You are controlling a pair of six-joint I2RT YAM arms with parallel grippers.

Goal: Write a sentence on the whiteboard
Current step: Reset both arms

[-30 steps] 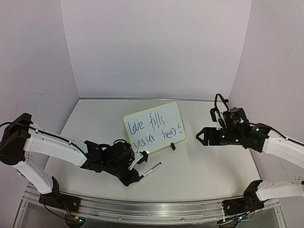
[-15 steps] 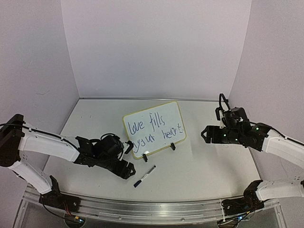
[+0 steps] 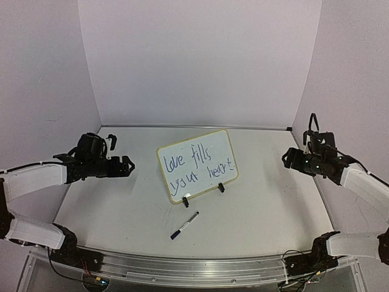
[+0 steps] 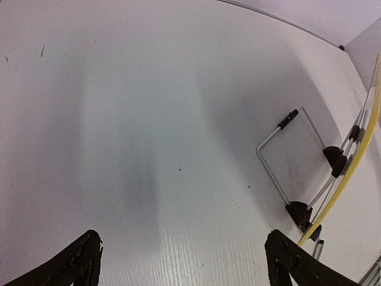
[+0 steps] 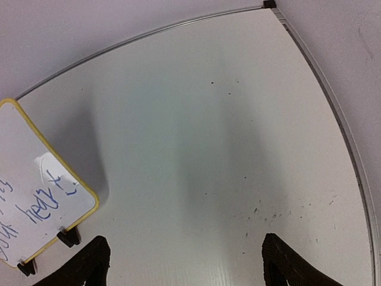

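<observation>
I see the board [image 3: 196, 159] standing at mid tabletop [image 3: 267, 207], the sentence [image 3: 176, 164] complete in two lines, and the marker [image 3: 184, 225] lying toward the near edge. Left gripper [image 3: 126, 165] and right gripper [image 3: 285, 159] gape wide, empty. I judge nothing remains.

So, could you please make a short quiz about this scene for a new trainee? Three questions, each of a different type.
1. True or false: the left tool and the right tool are both open and hold nothing.
2. Where does the marker lie relative to the whiteboard? A) behind it B) in front of it, on the table C) leaning against it
3. Fill in: the sentence is written in ____ ink.

Key: 1 true. 2 B. 3 blue.
</observation>
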